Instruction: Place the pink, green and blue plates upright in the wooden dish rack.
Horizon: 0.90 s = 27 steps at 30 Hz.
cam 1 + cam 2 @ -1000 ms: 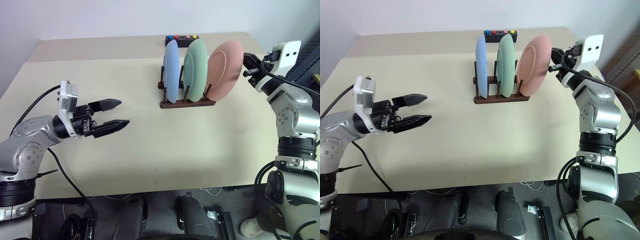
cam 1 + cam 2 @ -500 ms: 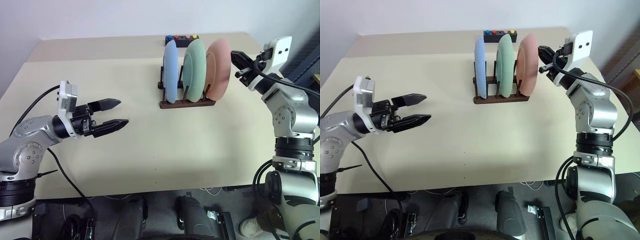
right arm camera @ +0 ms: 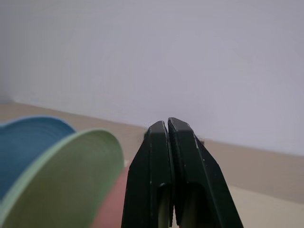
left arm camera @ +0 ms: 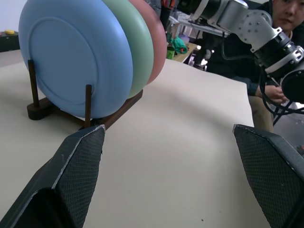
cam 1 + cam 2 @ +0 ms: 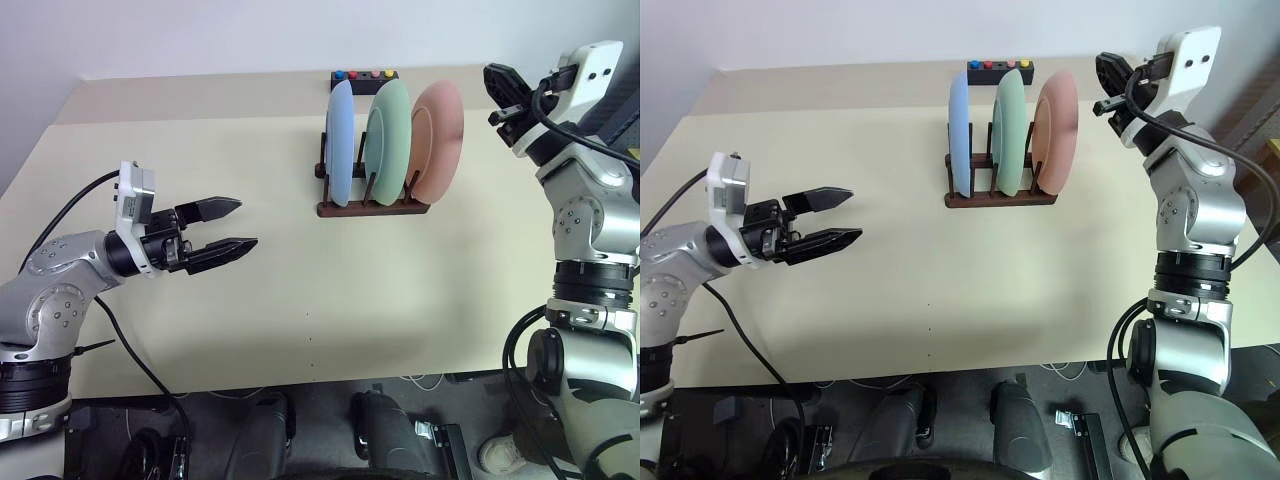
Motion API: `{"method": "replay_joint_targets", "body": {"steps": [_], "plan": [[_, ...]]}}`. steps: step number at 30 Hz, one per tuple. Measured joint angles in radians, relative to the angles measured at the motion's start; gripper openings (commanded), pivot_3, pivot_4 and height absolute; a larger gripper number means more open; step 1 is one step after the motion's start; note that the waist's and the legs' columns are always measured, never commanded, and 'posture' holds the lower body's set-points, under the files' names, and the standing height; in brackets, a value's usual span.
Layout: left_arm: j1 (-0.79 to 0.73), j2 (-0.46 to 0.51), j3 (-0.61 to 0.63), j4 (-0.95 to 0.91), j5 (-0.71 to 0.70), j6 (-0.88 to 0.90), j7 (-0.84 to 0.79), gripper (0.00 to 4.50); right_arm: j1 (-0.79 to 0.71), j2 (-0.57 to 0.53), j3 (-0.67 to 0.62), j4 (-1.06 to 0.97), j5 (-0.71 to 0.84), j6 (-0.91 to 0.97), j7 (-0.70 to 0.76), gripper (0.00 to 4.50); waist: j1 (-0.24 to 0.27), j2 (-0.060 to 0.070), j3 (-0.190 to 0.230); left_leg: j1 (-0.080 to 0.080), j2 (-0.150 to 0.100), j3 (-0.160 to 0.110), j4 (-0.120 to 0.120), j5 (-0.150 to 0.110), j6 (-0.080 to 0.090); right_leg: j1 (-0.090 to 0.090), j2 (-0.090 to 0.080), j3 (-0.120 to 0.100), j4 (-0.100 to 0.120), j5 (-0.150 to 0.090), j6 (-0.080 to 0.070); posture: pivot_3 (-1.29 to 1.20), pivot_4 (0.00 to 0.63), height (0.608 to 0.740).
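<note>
Since a second ago, the right gripper (image 5: pixel 498 84) has been lifted clear of the pink plate (image 5: pixel 437 140), its jaws pressed together and empty. All three plates, blue (image 5: pixel 340 142), green (image 5: pixel 388 135) and pink, are stood upright in the rack (image 5: pixel 372 207) on the desk (image 5: pixel 300 290). Well apart, the left gripper (image 5: pixel 228 227) is held wide open, empty.

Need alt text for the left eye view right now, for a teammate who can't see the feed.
Blue plate, green plate and pink plate stand upright in the wooden dish rack on a beige table. The right gripper, shut, hangs beside the pink plate, apart from it; the left gripper is open, far from the rack.
</note>
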Motion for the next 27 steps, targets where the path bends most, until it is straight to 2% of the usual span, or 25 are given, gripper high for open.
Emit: {"method": "replay_joint_targets", "body": {"steps": [10,27], "plan": [[0.0,0.0,0.0,0.0,0.0,0.0,0.005,4.45,0.031,0.047,0.061,-0.107,0.033,0.072,0.019,0.06,0.003,0.0,0.0,0.0,0.0,0.0,0.0,0.0,0.0,0.0,0.0,0.0,0.0,0.0,0.0,0.0,0.15,0.74],[0.002,0.0,0.001,-0.001,-0.005,0.004,0.008,4.45,0.112,0.066,0.144,-0.122,-0.011,0.088,0.032,0.06,0.001,0.0,0.0,0.0,0.0,0.0,0.0,0.0,0.0,0.0,0.0,0.0,0.0,0.0,0.0,0.0,0.15,0.74]]}}
